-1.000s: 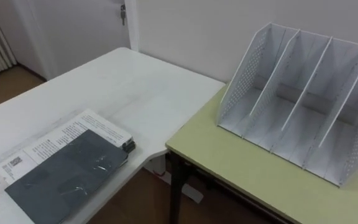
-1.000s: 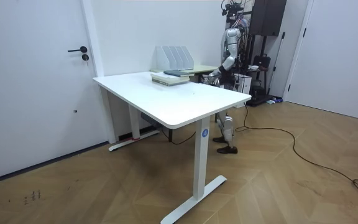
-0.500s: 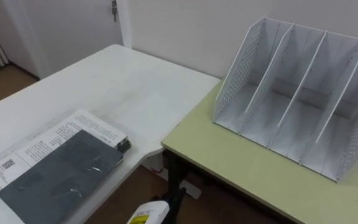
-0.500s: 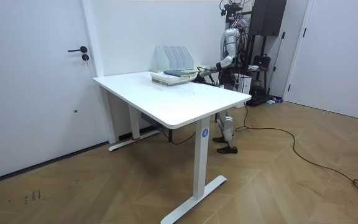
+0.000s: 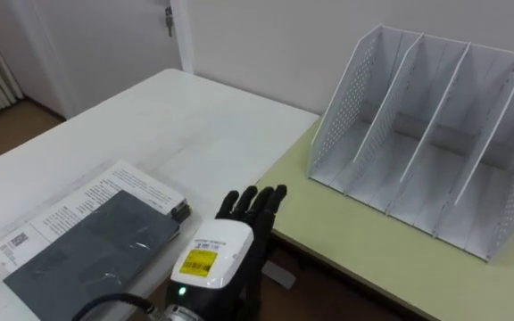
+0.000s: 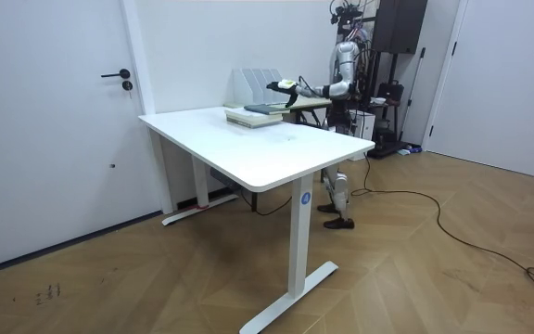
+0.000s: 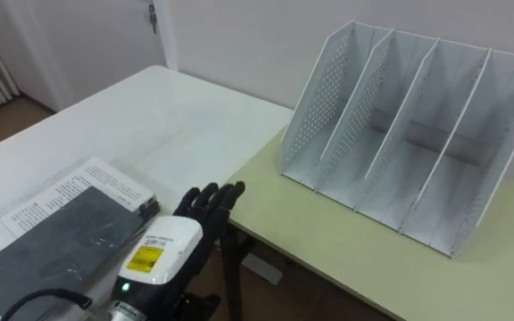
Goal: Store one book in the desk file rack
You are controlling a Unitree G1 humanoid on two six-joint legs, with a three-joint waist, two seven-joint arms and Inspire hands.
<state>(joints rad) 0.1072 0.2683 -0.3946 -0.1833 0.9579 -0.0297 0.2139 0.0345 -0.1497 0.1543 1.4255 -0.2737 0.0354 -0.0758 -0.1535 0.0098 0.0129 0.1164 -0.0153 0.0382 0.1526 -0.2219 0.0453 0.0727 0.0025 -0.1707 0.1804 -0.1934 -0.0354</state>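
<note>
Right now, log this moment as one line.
left hand: open, empty, raised near books | dark grey book: flat atop white printed book on white table | white perforated file rack: empty, on pale green desk

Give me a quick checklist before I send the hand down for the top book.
1. Left hand empty, fingers straight: ok.
2. Hand over the dark book: not ok. It hangs to the right of the stack, near where the white table meets the green desk, touching nothing.
3. Dark book lies flat on top of the stack, nothing on it: ok.
4. File rack upright on the green desk, compartments empty: ok.
5. Grip on the book's shiny cover: cannot tell.
</note>
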